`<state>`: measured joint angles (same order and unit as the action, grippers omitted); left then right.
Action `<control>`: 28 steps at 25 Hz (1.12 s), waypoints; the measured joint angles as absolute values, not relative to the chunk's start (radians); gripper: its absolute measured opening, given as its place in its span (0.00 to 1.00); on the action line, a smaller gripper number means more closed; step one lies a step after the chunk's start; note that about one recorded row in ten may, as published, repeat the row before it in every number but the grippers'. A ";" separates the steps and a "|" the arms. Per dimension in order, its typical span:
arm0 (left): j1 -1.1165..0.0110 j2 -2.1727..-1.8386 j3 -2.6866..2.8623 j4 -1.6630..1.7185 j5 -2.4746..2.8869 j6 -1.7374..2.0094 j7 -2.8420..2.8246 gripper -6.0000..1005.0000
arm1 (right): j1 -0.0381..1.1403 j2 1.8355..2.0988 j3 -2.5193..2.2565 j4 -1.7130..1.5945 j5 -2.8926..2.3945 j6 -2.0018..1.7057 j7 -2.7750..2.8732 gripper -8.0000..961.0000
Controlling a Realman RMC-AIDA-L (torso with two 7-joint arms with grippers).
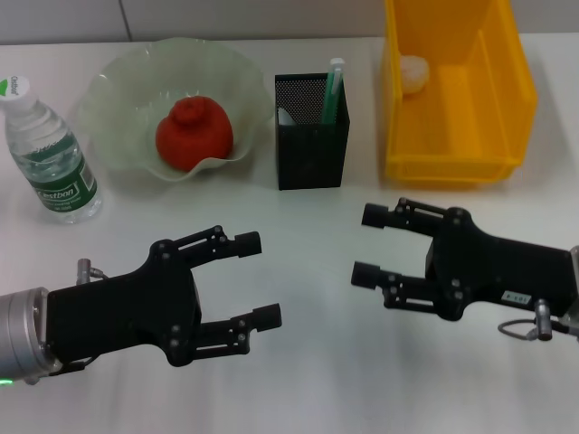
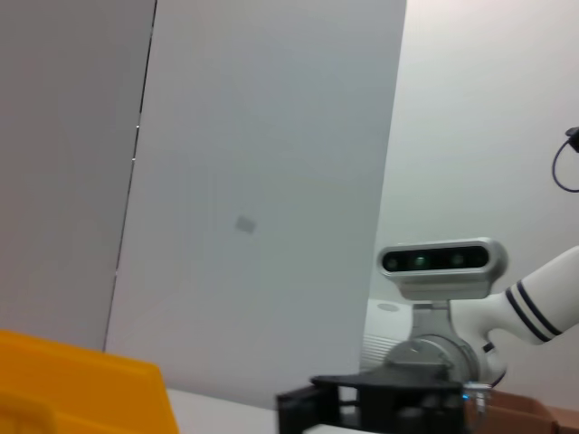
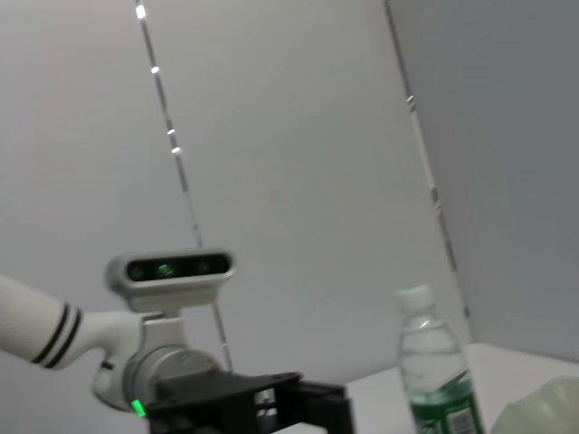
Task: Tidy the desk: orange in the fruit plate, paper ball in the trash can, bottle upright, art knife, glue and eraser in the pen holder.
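1. Head view, far left: the bottle (image 1: 50, 149) stands upright on the white desk (image 1: 298, 380), white cap up, dark green label facing the camera. It also shows in the right wrist view, upright, beside a pale edge of the bowl.
2. Just right of the bottle sits the fruit plate (image 1: 118, 81), a pale green bowl with a wavy rim. The orange (image 1: 194, 134) lies inside it, near the middle, knob upward.
3. Right of the bowl, close but apart from it, stands the pen holder (image 1: 312, 145), a black mesh cup. A green and white stick-like item (image 1: 334, 90) leans out of its right side, and something white shows at its left inner wall; what that white thing is cannot be told. No eraser can be made out.
4. Farther right, at the back of the desk, is the trash can (image 1: 452, 99), a deep yellow bin. The paper ball (image 1: 414, 74) lies inside it against the left wall.
5. Front left of the desk: the left gripper (image 1: 258, 279) hovers over bare desk, its jaws spread wide and holding nothing, fingertips pointing right.
6. Front right: the right gripper (image 1: 369, 244) faces it, likewise spread and empty, fingertips pointing left. The two grippers are near one another but apart, with bare desk between them.
7. Each wrist view shows the other arm's black gripper and wrist camera against a pale wall.
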<state>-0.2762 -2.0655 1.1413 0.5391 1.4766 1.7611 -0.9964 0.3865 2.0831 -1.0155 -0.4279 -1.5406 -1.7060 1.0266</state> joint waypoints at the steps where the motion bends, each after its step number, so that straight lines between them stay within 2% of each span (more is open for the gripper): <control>1: -0.277 -2.064 1.141 0.535 1.477 1.756 -0.997 0.80 | 0.386 2.083 -1.015 -0.423 -1.547 -1.708 1.026 0.78; 11: -0.289 -2.048 1.134 0.531 1.479 1.735 -1.053 0.80 | 0.385 2.085 -1.017 -0.419 -1.552 -1.706 1.006 0.78; 28: -0.285 -2.056 1.128 0.490 1.503 1.681 -1.065 0.80 | 0.412 2.078 -1.010 -0.522 -1.708 -1.778 1.021 0.78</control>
<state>-0.2846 -2.0562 1.1278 0.4899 1.5032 1.6808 -1.0649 0.4115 2.0780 -1.0098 -0.5223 -1.7076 -1.7781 1.0208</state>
